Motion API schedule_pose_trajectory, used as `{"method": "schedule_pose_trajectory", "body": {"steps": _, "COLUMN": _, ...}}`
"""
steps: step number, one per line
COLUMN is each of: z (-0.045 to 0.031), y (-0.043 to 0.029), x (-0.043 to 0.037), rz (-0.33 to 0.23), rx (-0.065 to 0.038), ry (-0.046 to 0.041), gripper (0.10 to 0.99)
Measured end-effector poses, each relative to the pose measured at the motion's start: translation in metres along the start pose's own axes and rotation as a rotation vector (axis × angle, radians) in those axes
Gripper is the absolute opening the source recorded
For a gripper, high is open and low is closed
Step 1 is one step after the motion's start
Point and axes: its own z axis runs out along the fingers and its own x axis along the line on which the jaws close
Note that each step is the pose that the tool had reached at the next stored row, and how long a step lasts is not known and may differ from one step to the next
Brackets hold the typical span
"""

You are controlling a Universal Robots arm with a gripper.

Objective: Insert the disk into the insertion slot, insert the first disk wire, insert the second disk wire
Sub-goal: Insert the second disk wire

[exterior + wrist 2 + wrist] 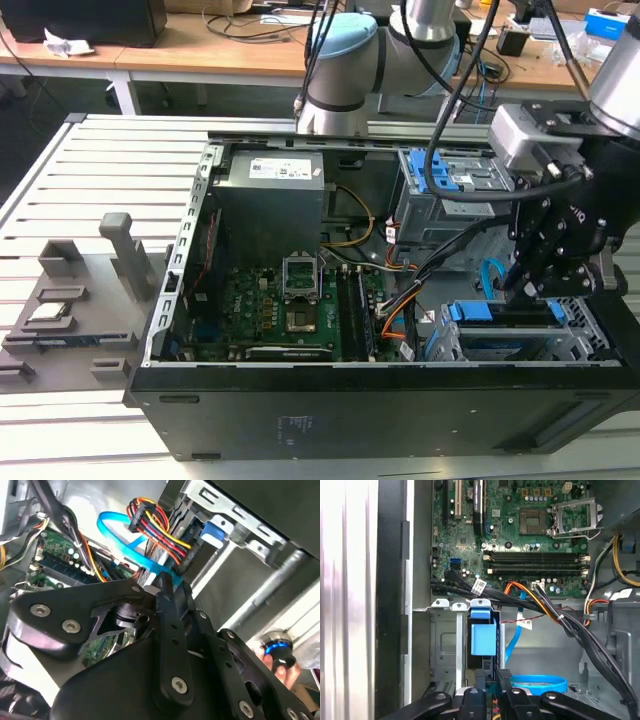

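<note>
Computer case [380, 400] lies open on slatted grey table [60, 180] before cluttered wooden desks [220, 45]

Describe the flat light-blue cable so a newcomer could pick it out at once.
Start at the open computer case and go to the drive cage at the exterior view's right, where the pincer hangs. The flat light-blue cable loops there beside the red, orange and black wire bundle; it is a single flat ribbon, not round strands.

Arm bent downward, tool [535, 290] low, its fingers [167, 592] close together.
</note>
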Motion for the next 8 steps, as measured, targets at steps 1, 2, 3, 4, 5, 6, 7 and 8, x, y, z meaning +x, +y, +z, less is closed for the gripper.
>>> {"method": "schedule_pose_trajectory", "body": {"steps": 1, "z": -0.0089, "y": 0.0004, "x": -0.0013, "rz": 0.000, "rx": 0.000, "ry": -0.0003, "gripper": 0.235}}
{"method": "schedule_pose_trajectory", "body": {"steps": 2, "z": -0.0164, "y": 0.0008, "x": -0.0021, "rz": 0.000, "rx": 0.000, "ry": 0.0000, "gripper": 0.224}}
{"method": "schedule_pose_trajectory", "body": {"steps": 3, "z": -0.0211, "y": 0.0010, "x": -0.0022, "rz": 0.000, "rx": 0.000, "ry": 0.0000, "gripper": 0.157}}
{"method": "schedule_pose_trajectory", "body": {"steps": 4, "z": -0.0257, "y": 0.0012, "x": -0.0022, "rz": 0.000, "rx": 0.000, "ry": -0.0002, "gripper": 0.157}}
{"method": "schedule_pose_trajectory", "body": {"steps": 5, "z": -0.0327, "y": 0.0015, "x": -0.0022, "rz": 0.000, "rx": 0.000, "ry": 0.0000, "gripper": 0.106}}
{"method": "schedule_pose_trajectory", "body": {"steps": 6, "z": -0.0391, "y": 0.0018, "x": -0.0020, "rz": 0.000, "rx": 0.000, "ry": 0.0001, "gripper": 0.106}}
{"method": "schedule_pose_trajectory", "body": {"steps": 7, "z": -0.0426, "y": 0.0019, "x": -0.0019, "rz": 0.000, "rx": 0.000, "ry": -0.0002, "gripper": 0.106}}
{"method": "schedule_pose_trajectory", "body": {"steps": 8, "z": -0.0429, "y": 0.0020, "x": -0.0019, "rz": 0.000, "rx": 0.000, "ry": -0.0003, "gripper": 0.106}}
